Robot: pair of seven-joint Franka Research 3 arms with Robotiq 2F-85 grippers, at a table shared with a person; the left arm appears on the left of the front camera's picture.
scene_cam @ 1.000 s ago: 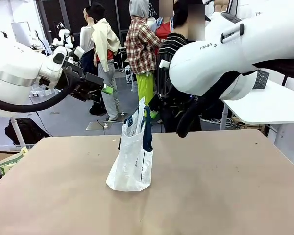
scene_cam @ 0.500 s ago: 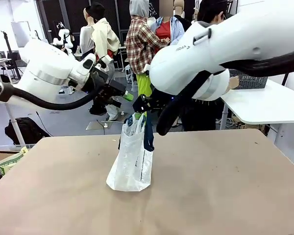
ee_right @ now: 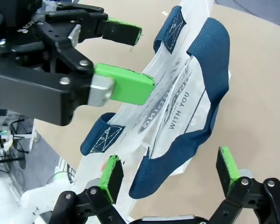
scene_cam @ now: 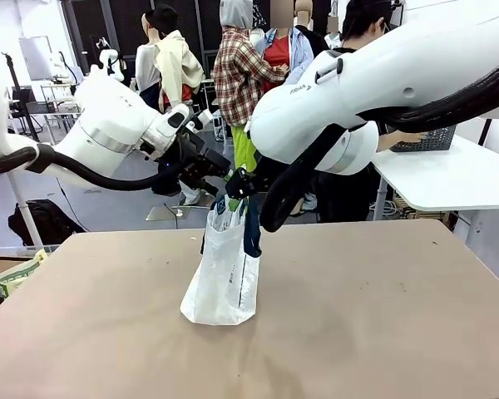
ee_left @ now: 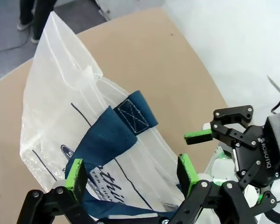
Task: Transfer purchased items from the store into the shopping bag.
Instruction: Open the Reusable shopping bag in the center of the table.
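Note:
The shopping bag (scene_cam: 224, 270) stands upright mid-table, translucent white with navy strap handles (scene_cam: 251, 229) and black print. My left gripper (scene_cam: 209, 170) hovers at the bag's top from the left, and my right gripper (scene_cam: 239, 184) meets it from the right. In the left wrist view the open left gripper (ee_left: 130, 170) straddles the bag's mouth and a navy handle (ee_left: 114, 135). In the right wrist view the open right gripper (ee_right: 170, 170) spans the other navy handle (ee_right: 196, 121) without gripping it. The purchased items are out of view.
A person leans over a white side table (scene_cam: 449, 179) at the back right, beside a dark mesh basket (scene_cam: 424, 140). A bin with green-yellow packets (scene_cam: 17, 274) sits off the table's left edge. Brown tabletop (scene_cam: 382, 316) surrounds the bag.
Both arms have swung in and down toward the bag's top. The left gripper travelled right, the right gripper left, and they now face each other over the mouth. The bag has not moved.

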